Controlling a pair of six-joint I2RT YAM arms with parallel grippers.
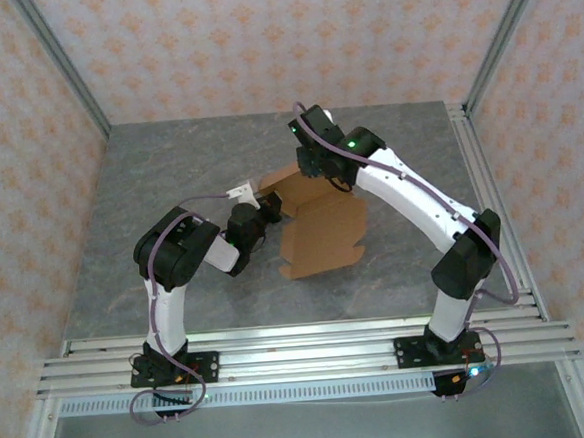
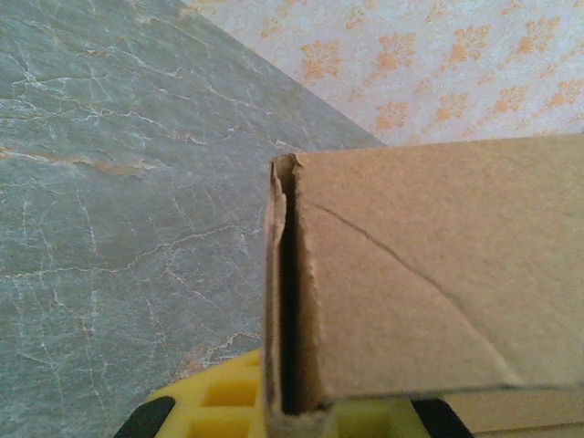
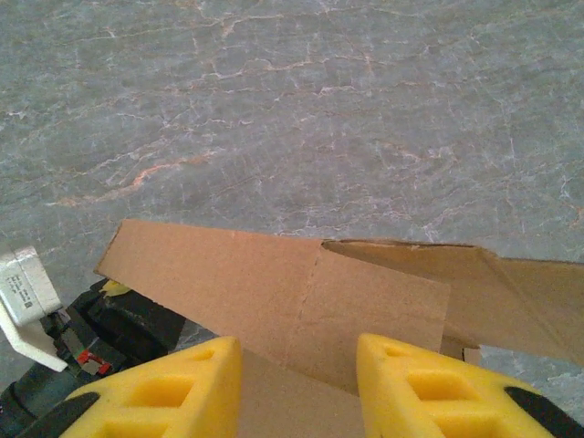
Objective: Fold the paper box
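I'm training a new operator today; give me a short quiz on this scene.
1. True or false: the left claw is shut on the paper box.
2. The table looks like: A) bare wood, B) grey veined stone, C) green cloth?
3. Which claw has its yellow fingers apart, with nothing between them?
Key: 1 true; 2 B; 3 the right claw.
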